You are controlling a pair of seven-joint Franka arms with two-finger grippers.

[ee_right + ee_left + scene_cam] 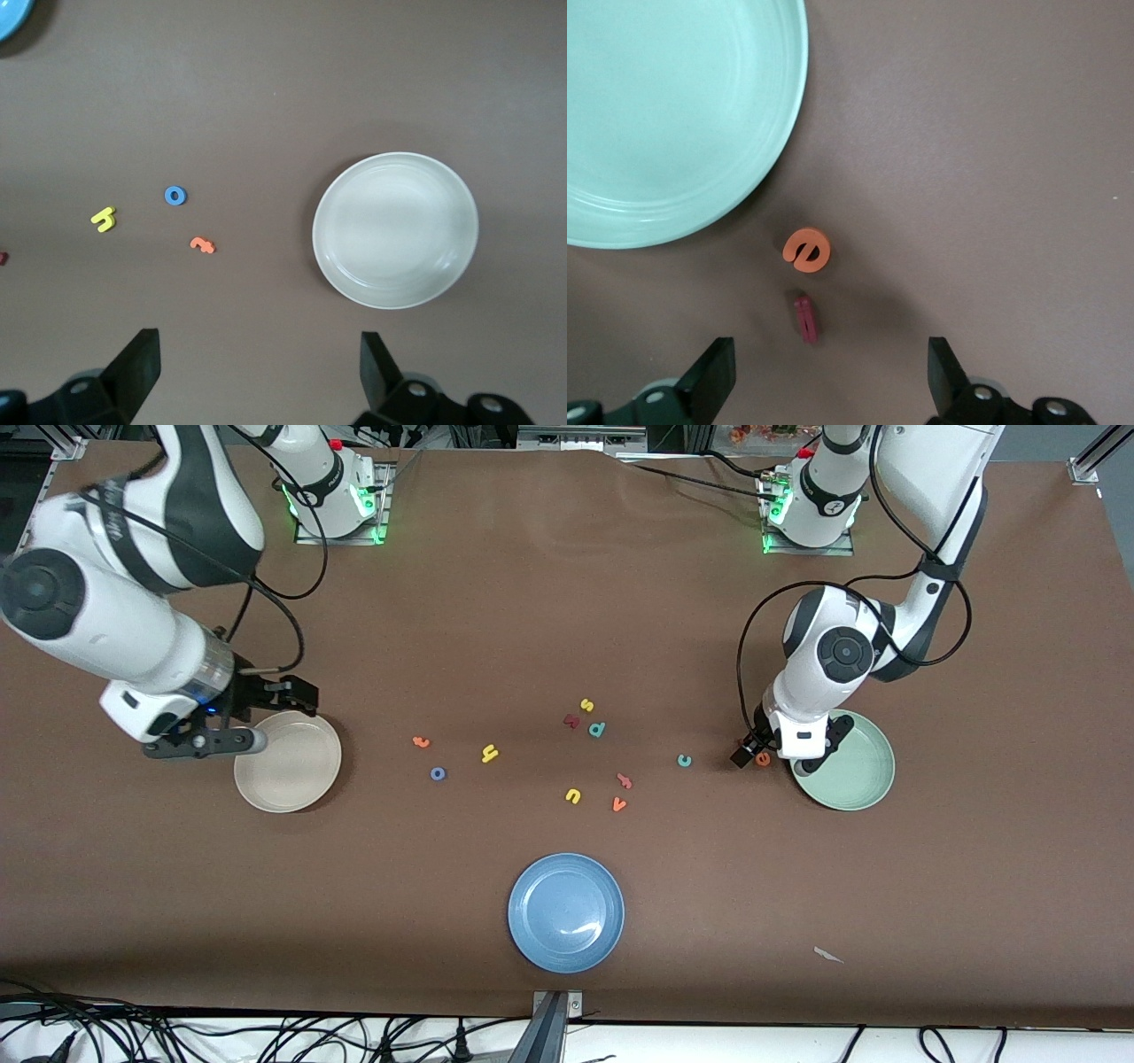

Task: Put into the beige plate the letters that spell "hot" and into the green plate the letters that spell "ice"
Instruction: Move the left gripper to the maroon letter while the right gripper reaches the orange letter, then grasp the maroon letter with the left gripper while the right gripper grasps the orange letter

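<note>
The green plate [864, 779] lies at the left arm's end of the table and is seen too in the left wrist view [673, 115]. Close beside it lie the orange e [763, 759] [806, 249] and the dark red i [805, 319]. My left gripper [769, 755] [831, 381] stands open, low over these two letters, with nothing between its fingers. The teal c [683, 760] lies toward the table's middle. The beige plate [292, 771] [395, 230] lies at the right arm's end. My right gripper [266, 717] [257, 367] hangs open over its rim. The orange t [422, 741] [202, 245], blue o [438, 773] [175, 195] and yellow h [489, 754] [104, 218] lie between the beige plate and the middle.
A blue plate [566, 911] sits nearest the front camera. Other loose letters lie mid-table: yellow s [586, 705], a dark red letter [571, 721], teal p [597, 729], yellow u [572, 795], orange v [618, 804] and another orange letter [625, 780].
</note>
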